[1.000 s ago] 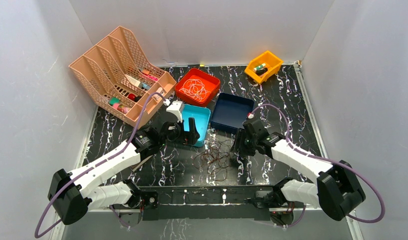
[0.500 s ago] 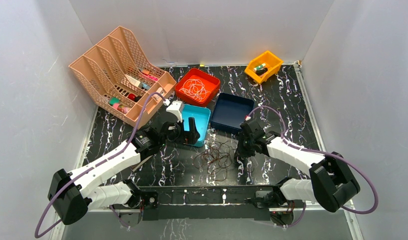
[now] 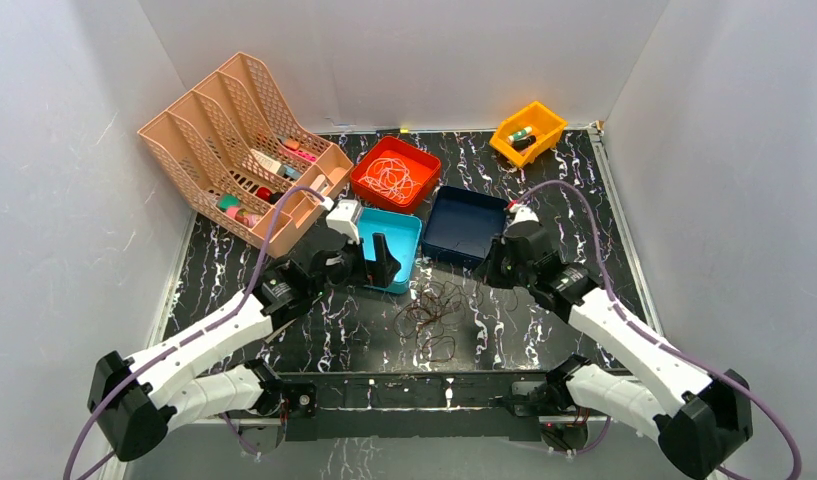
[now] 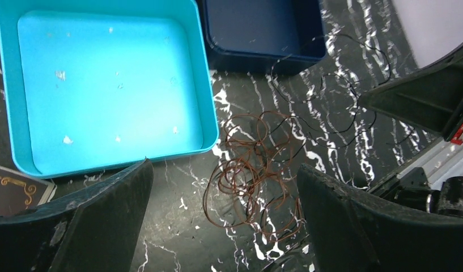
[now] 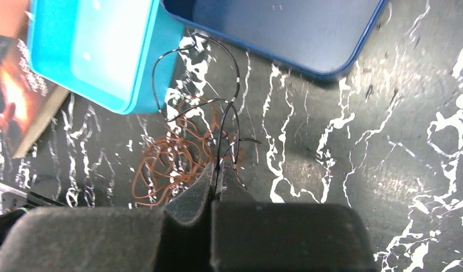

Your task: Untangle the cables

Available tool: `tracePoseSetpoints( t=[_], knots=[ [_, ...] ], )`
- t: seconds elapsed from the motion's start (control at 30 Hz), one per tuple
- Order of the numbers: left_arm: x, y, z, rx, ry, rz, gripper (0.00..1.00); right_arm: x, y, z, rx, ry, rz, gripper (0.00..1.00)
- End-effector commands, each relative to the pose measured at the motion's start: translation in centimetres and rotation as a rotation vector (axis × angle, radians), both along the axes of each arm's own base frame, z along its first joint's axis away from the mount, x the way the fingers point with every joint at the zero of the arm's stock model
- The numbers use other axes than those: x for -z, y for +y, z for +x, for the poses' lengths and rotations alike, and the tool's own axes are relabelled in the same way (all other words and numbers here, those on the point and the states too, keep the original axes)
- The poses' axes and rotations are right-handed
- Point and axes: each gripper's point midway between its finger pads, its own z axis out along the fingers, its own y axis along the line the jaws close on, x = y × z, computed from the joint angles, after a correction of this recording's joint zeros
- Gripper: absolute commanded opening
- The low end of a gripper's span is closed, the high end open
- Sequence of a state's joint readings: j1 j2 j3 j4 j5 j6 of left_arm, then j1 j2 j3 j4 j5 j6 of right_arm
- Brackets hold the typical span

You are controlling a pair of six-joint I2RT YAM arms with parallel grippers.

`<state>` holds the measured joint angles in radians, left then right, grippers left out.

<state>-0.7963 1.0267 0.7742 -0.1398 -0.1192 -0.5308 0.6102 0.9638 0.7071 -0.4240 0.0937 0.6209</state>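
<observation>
A reddish-brown cable [image 3: 432, 316] lies in loose coils on the black marble table, tangled with a thin black cable [image 5: 233, 90]. My right gripper [image 5: 219, 169] is shut on a strand of the black cable, whose loops rise in front of the jaws. In the top view the right gripper [image 3: 487, 275] sits just right of the tangle. My left gripper [image 4: 223, 226] is open above the brown coils [image 4: 246, 175], with nothing between its fingers [image 4: 76, 226]. The white cable [image 3: 389, 178] lies coiled in the red tray [image 3: 430, 180].
An empty teal tray [image 3: 404, 240] and a navy tray [image 3: 464, 225] stand just behind the tangle. A yellow bin [image 3: 529, 130] holding small items is at the back right, a pink file organiser [image 3: 239, 150] at the back left. A dark card [image 4: 13, 190] pokes out beside the teal tray.
My right gripper has shut on the black cable and moved up and back, toward the navy tray, drawing the strand along. The left arm shifted slightly and stays open.
</observation>
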Motion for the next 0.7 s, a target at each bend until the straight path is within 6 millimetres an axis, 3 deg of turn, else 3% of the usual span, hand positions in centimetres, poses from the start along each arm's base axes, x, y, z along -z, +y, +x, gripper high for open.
tracePoseSetpoints(
  t=[0.0,0.37,0.57,0.67],
  knots=[
    [-3.6,-0.8,0.1,0.05,-0.154,-0.103,0.98,-6.1,-0.3,1.4,0.01,-0.165,0.027,0.0],
    [-5.2,-3.1,0.0,0.187,-0.304,-0.187,0.98,-17.2,-1.5,1.5,0.037,-0.406,0.119,0.0],
    [-6.1,-5.2,-0.5,0.281,-0.382,-0.298,0.97,-20.4,-1.8,1.3,0.059,-0.456,0.164,0.0],
    [-5.6,-5.9,-0.8,0.312,-0.422,-0.33,0.97,-21.5,-1.3,1.1,0.059,-0.458,0.22,0.0]
  ],
)
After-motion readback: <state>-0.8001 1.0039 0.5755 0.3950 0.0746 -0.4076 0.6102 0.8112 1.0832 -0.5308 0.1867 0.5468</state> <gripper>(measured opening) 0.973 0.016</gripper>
